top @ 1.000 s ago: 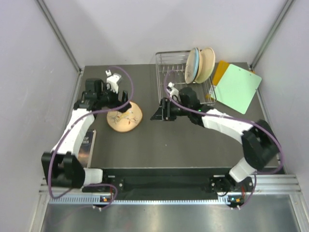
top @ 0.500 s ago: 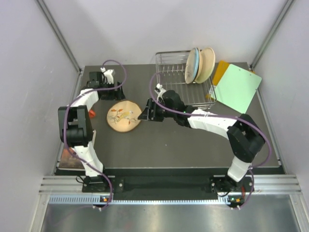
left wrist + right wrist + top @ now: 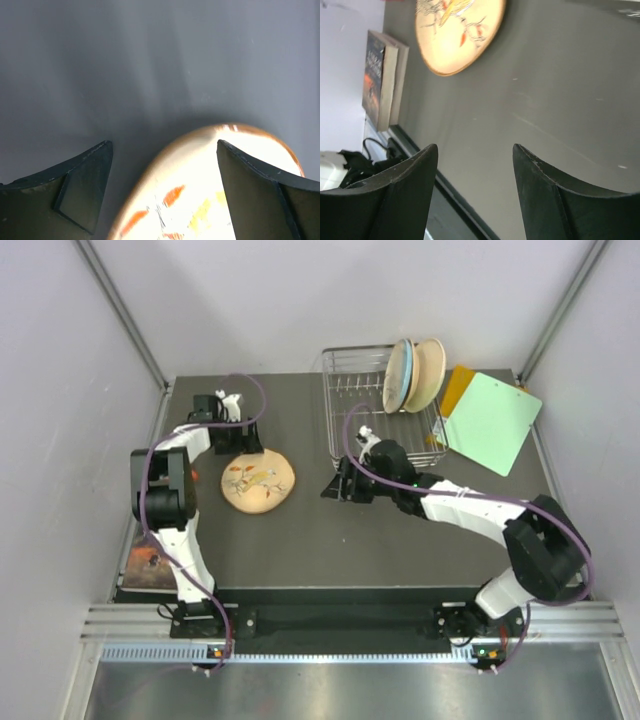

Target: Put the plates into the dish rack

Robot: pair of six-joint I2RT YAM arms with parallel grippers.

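A tan plate with floral sprigs [image 3: 258,481] lies flat on the dark table, left of centre. My left gripper [image 3: 245,447] is at its far edge, open, with the plate's rim [image 3: 200,190] showing between the fingers and nothing held. My right gripper [image 3: 332,487] is open and empty, low over the table to the right of this plate, which shows at the top of the right wrist view [image 3: 457,30]. The silver wire dish rack [image 3: 360,405] stands at the back right. Three plates [image 3: 415,375] stand on edge at its far right end.
A green board [image 3: 492,422] lies right of the rack, over an orange board [image 3: 458,387]. A book [image 3: 150,555] lies at the table's left front edge and also shows in the right wrist view [image 3: 382,80]. A small red thing [image 3: 192,474] sits beside the left arm.
My left arm has come down, so its gripper now sits at the plate's far edge. My right gripper went left toward the plate, then drew back right. The plate has not moved.
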